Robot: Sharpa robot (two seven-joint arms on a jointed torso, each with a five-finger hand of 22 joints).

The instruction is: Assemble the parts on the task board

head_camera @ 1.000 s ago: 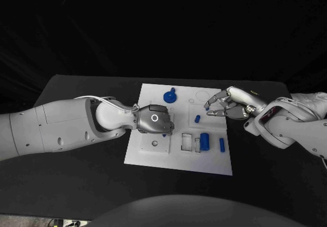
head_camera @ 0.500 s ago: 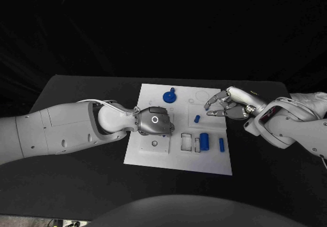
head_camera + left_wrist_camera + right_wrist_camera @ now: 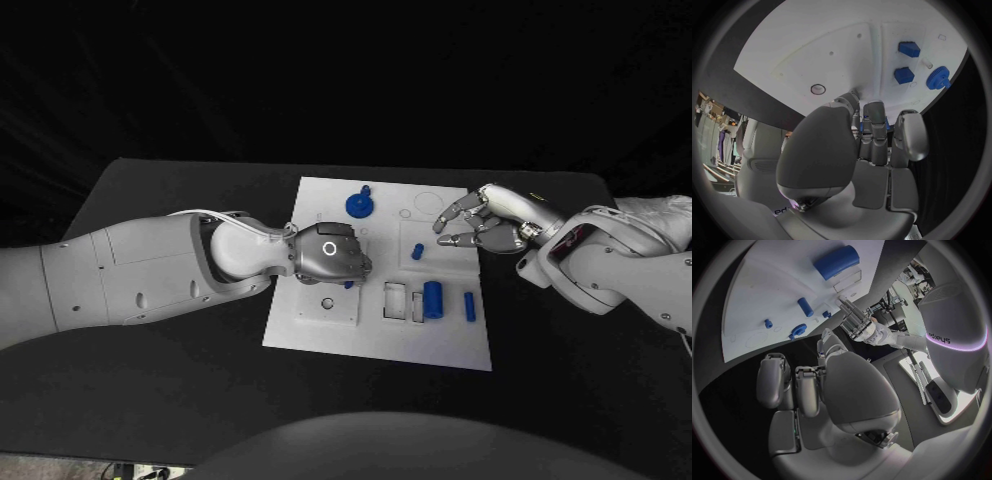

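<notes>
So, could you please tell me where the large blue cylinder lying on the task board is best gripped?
Probably across its middle, from above. The large blue cylinder lies flat on the task board, long axis running away from the robot, so fingers could close on its rounded left and right flanks. The slimmer blue peg beside it lies apart, leaving some room.

Black table (image 3: pixel 173 400) under the white plate.
</notes>
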